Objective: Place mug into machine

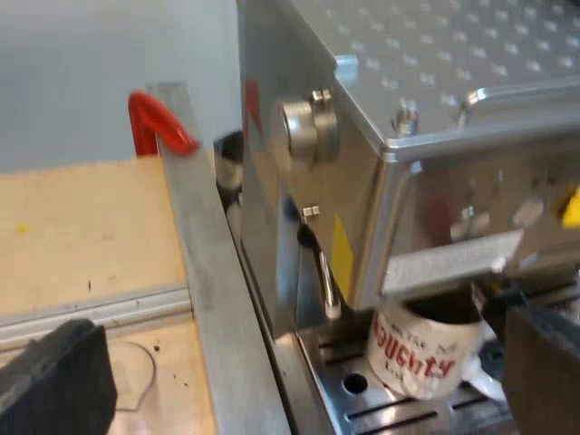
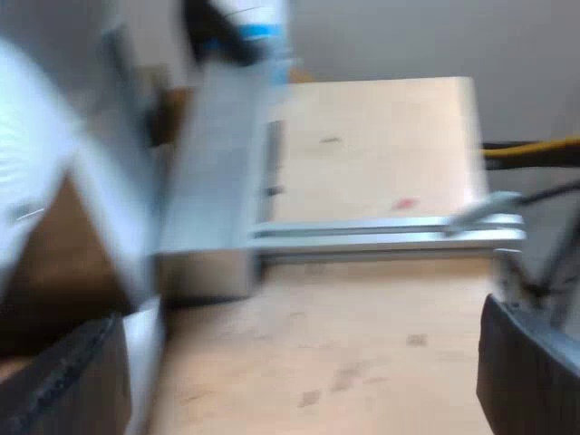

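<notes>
A white mug [image 1: 424,352] with red lettering rests a little tilted on the slotted drip tray [image 1: 362,399] under the front of the steel espresso machine [image 1: 408,109]. My left gripper [image 1: 299,385] is open, its fingers spread wide. One finger [image 1: 542,362] is close beside the mug and the other finger [image 1: 54,385] hangs over the wooden table. My right gripper [image 2: 294,381] is open above bare wooden tabletop [image 2: 362,353], with nothing between its fingers.
A thin steam wand [image 1: 326,283] hangs down the machine's side below a round knob [image 1: 306,127]. An aluminium rail [image 1: 204,272] with a red curved piece [image 1: 159,122] runs beside the machine. Another rail [image 2: 381,234] and a metal block [image 2: 217,190] lie beyond my right gripper.
</notes>
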